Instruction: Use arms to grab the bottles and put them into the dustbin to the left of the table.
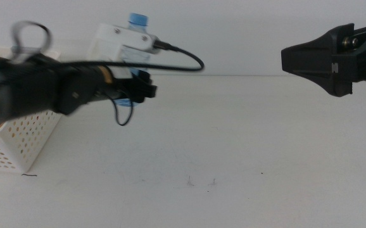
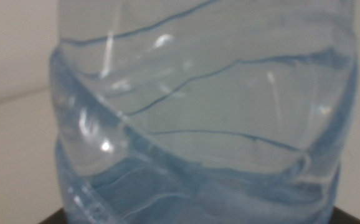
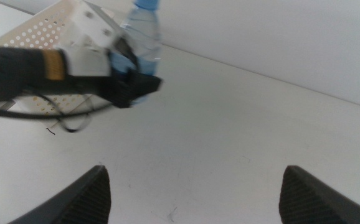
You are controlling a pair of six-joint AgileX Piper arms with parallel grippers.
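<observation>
The water bottle point(image 1: 137, 39), clear with a blue cap, is clamped upright in your left gripper point(image 1: 142, 88) and held up off the white surface point(image 1: 233, 145), just beside the dustbin point(image 1: 15, 142). In the middle view most of the bottle is hidden behind the arm's white camera housing point(image 1: 123, 43); only the cap and a strip of the clear body show. The left arm reaches in from the left side, blurred, with a black cable point(image 1: 183, 57) looping over it. In the left wrist view the bottle's ribbed, bluish wall fills nearly the whole picture, and the dark edges of the jaws show only at the bottom corners.

The dustbin is a white basket with perforated sides, standing at the left edge of the surface. Something red shows inside it behind the holes, too hidden to identify.

Your right gripper point(image 3: 195, 186) hangs well apart from the bottle, above the right side of the surface, with its two dark jaws spread wide and nothing between them. A few small dark marks point(image 1: 201, 182) dot the surface near the front.
</observation>
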